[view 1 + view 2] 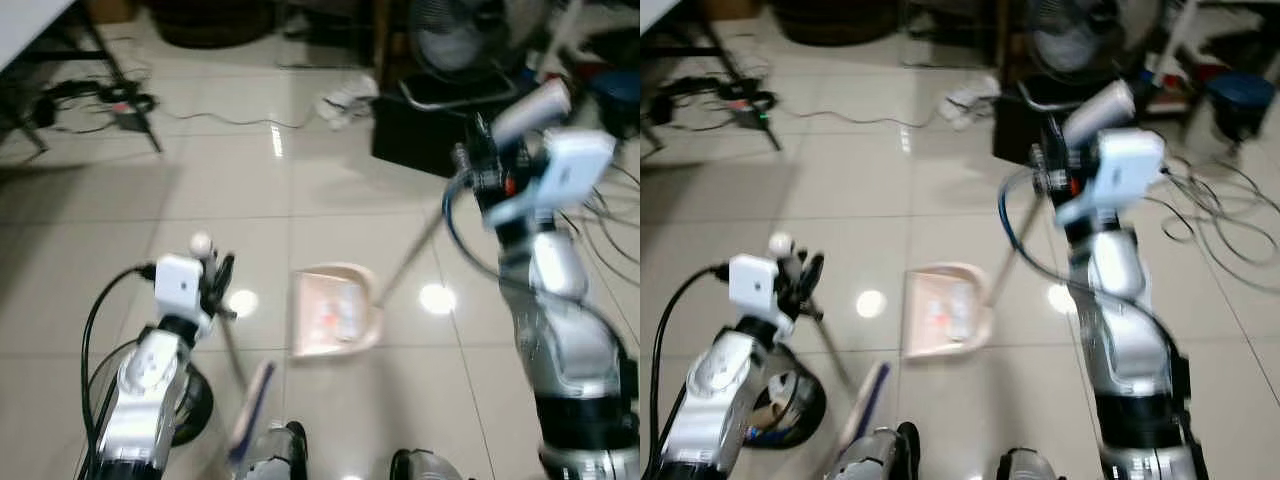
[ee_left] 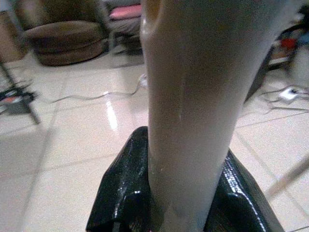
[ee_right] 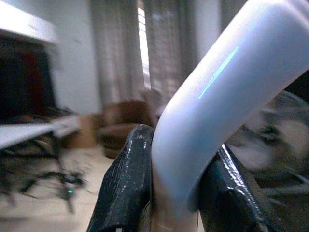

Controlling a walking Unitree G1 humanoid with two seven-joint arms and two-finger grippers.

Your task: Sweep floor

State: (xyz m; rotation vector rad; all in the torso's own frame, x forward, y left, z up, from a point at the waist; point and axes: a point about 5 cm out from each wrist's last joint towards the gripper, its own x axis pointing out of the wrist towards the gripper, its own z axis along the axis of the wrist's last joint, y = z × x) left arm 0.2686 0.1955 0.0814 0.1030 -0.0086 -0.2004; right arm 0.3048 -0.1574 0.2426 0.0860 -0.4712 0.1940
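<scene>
The left claw (image 1: 218,285) is pinched tight around the pale handle of a broom (image 1: 248,408), whose head rests on the tiled floor (image 1: 240,190) just below and inward of that claw. The right claw (image 1: 478,160), held high, is clamped on the curved grip of a long-handled dustpan (image 1: 335,312), its pink pan held off the floor well below it, between the two arms. No writing or brand is legible anywhere.
</scene>
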